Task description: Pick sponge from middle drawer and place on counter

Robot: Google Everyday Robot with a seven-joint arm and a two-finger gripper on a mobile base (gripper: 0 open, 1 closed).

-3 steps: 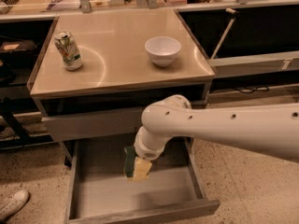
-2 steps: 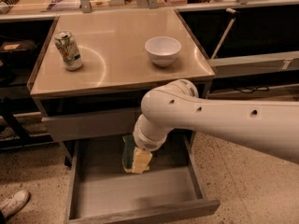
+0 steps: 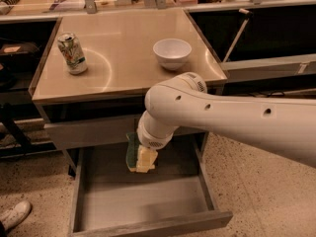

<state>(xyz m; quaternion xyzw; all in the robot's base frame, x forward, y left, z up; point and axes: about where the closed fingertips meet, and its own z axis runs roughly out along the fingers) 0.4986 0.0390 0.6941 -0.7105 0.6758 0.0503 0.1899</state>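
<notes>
The sponge, dark green face on yellow foam, hangs upright above the rear of the open middle drawer. My gripper points down from the white wrist and is shut on the sponge; the wrist hides most of the fingers. The sponge is off the grey drawer floor, just below the closed drawer front above it. The beige counter lies directly above and behind, with my white arm reaching in from the right across its front right corner.
A white bowl stands on the counter's right half and a drink can on its left. The closed upper drawer front sits under the counter edge. A shoe shows at the bottom left on the speckled floor.
The sponge has risen from near the drawer floor and shifted slightly left with my gripper. The arm's elbow has swung up toward the counter edge.
</notes>
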